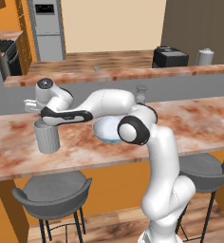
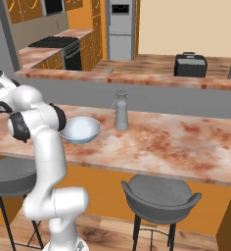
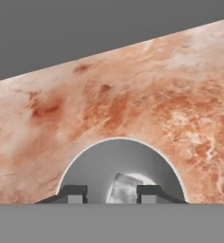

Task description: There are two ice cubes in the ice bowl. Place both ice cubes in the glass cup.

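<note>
1. Progress — the pincer (image 3: 108, 194) hangs directly over the mouth of the glass cup (image 1: 47, 136), which stands on the surface (image 1: 190, 123) well to the left of the ice bowl (image 1: 106, 131) in the left base view. In the hand view an ice cube (image 3: 122, 189) lies inside the cup, below the two dark fingertips, with the cup's grey interior around it.
2. Pincer state — it is not gripping that cube, the fingertips standing apart above it.
3. Judgement: this is a delivery step, with the cube in the cup and no longer held. Whether it is the first or the second cube I cannot tell.
4. Containers — the cup's inside shows grey, with a pale patch behind the cube; whether that is another cube is unclear.
5. The bowl's pale inside, seen in the right base view, shows no cube I can make out, though part of it is hidden behind the arm.
</note>
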{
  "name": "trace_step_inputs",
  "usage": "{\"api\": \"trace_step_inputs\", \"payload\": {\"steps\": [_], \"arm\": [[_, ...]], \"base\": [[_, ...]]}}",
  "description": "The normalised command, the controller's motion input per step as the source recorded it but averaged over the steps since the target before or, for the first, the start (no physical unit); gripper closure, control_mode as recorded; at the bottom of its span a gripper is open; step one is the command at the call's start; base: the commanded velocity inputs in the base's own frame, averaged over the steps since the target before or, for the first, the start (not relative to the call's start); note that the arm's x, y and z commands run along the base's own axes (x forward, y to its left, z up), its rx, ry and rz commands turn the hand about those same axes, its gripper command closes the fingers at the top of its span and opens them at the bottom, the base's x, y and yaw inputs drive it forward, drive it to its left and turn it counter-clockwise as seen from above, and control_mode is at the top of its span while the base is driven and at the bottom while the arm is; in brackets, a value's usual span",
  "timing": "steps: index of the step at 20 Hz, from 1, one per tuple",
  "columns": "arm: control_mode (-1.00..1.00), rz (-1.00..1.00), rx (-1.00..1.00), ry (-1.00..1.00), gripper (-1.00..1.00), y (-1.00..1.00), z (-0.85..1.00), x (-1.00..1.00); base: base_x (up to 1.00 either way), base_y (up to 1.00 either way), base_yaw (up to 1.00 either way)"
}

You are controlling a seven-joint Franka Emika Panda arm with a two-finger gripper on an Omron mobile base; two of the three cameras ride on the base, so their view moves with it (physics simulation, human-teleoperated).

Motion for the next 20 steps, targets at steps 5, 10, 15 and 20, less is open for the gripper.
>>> {"api": "trace_step_inputs", "payload": {"steps": [5,10,15,20], "arm": [[-1.00,0.00,0.00,0.00,1.00,0.22,-0.08,0.17],[-1.00,0.00,0.00,0.02,1.00,-0.04,-0.42,-0.12],[-1.00,0.00,0.00,0.00,1.00,-0.10,-0.26,-0.11],[-1.00,0.00,0.00,0.00,-1.00,-0.02,-0.01,0.11]], "base": [[0.00,0.00,0.00],[0.00,0.00,0.00],[0.00,0.00,0.00],[0.00,0.00,0.00]]}}
